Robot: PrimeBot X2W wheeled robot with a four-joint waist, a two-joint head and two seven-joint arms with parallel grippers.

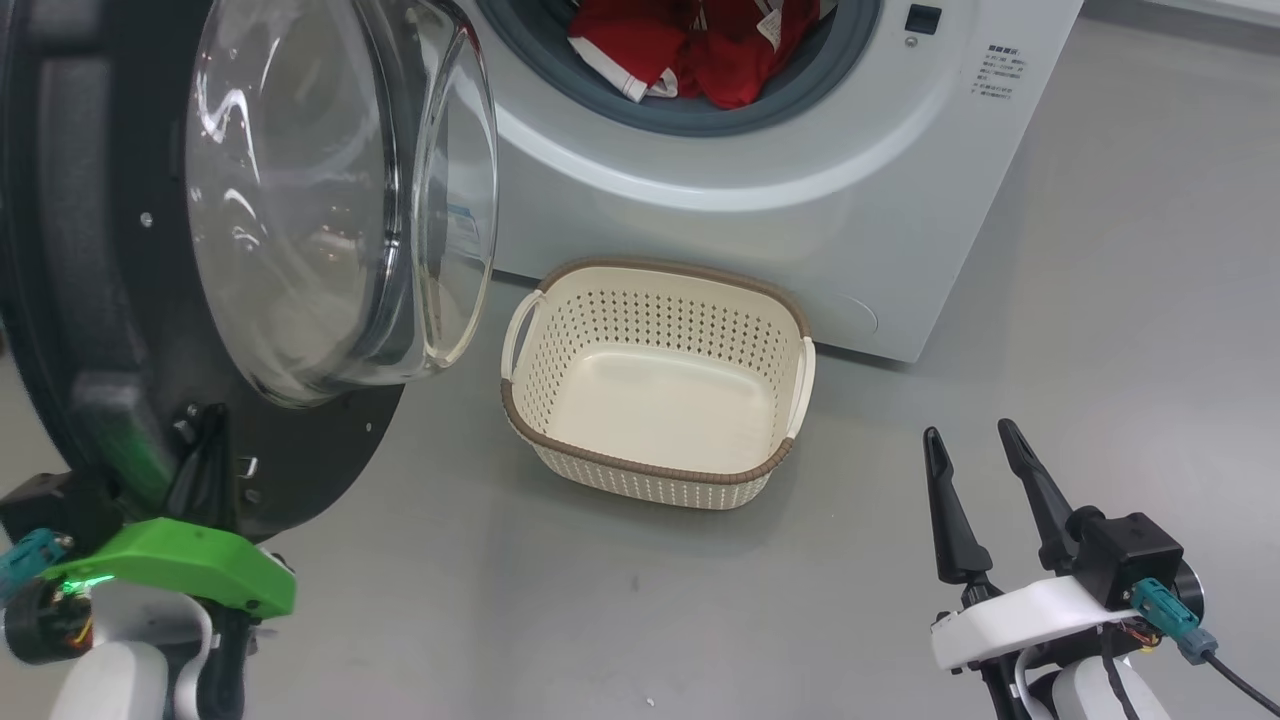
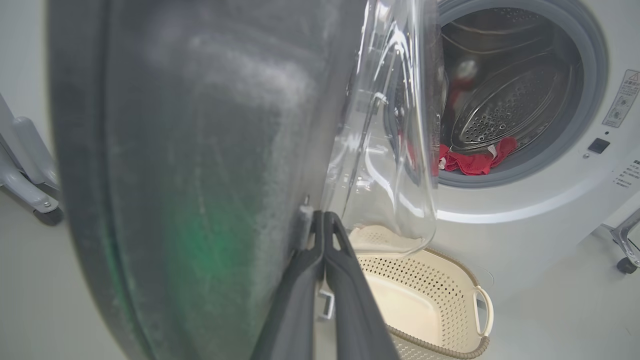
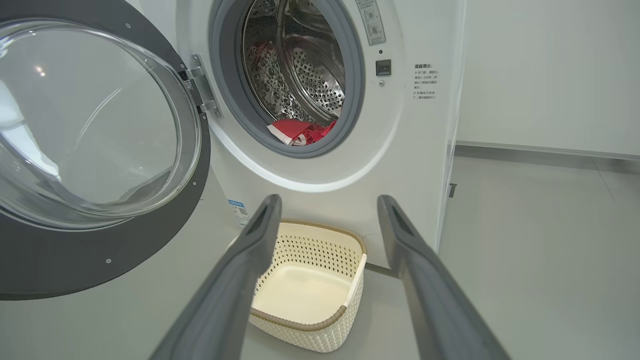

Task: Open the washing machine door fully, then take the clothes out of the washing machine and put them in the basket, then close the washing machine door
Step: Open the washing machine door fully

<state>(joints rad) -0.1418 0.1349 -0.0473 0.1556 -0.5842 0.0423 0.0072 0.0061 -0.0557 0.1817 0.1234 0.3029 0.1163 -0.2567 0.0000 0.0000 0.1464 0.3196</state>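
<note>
While my left claw (image 2: 324, 219) sits closed with its tips against the inner black rim of the open door (image 1: 90, 250), my right claw (image 1: 969, 432) hangs open and empty right of the basket (image 1: 655, 268), which stands before the washing machine (image 1: 850, 200); red clothes (image 1: 700, 50) lie in its drum mouth

washing machine (image 1: 830, 200): wht body, gry rubber ring, small blue label (image 3: 239, 210). drum (image 3: 315, 75): steel, dot-hole pattern. door (image 1: 90, 250): blk rim, clear glass. clothes (image 1: 700, 50): bright red, wht trim. basket (image 1: 640, 320): cream, hole-grid sides, brown woven-look rim, wht handles. floor (image 1: 1100, 350): pale gry. left gripper (image 2: 324, 216): dark fingers, green housing. right gripper (image 1: 970, 432): blk fingers, wht mount.
</note>
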